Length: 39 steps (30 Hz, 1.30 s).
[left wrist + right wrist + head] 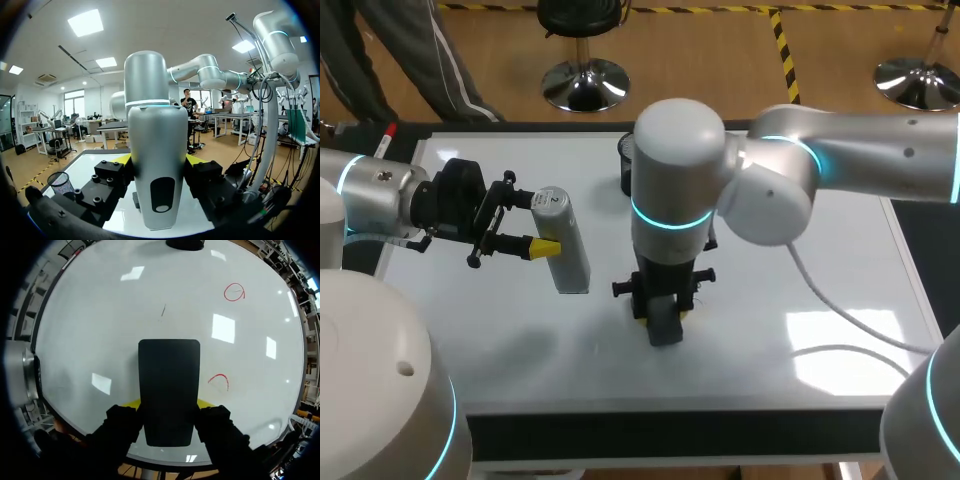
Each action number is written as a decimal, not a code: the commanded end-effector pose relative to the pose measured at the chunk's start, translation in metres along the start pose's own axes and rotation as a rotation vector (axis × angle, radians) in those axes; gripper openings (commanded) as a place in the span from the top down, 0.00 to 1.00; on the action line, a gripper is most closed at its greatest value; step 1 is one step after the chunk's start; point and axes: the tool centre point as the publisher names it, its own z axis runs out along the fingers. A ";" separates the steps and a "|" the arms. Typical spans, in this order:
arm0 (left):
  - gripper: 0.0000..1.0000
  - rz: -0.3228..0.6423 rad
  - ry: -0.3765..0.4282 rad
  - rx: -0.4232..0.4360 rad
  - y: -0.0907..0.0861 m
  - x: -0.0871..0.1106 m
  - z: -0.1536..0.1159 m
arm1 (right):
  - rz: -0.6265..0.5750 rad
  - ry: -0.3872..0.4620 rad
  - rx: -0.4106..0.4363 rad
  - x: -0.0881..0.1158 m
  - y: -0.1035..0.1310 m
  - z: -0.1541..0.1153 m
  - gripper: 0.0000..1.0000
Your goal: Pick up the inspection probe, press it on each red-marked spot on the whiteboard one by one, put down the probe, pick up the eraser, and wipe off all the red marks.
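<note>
Your right gripper (169,405) clamps the black eraser (169,385) down on the whiteboard (115,315), just beside a red arc (220,381); a red circle (234,291) lies farther ahead. Wiping looks to be the step in hand, so sweep across both. Your left gripper (535,222) grasps the inspection probe (570,245) above the board.

Found bare whiteboard (100,315) open ahead of and beside the fingers of the right gripper (169,403), the eraser (169,380) filling the gap between them. Saw the way straight ahead of the fingers of the left gripper (158,159) blocked by the probe (159,170) clamped between them and, beyond it, the upright right arm (145,75). Noted open board beside that arm, up to the mesh cup (60,183).
</note>
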 end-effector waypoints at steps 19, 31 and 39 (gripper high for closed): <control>1.00 0.002 0.001 0.002 0.000 0.000 0.000 | 0.070 -0.007 0.051 -0.031 0.015 0.019 1.00; 1.00 0.002 0.001 0.002 0.000 0.000 0.000 | 0.126 -0.032 0.092 -0.057 0.016 0.031 1.00; 1.00 0.002 0.001 0.002 0.000 0.000 0.000 | 0.169 -0.047 0.115 -0.079 0.013 0.039 1.00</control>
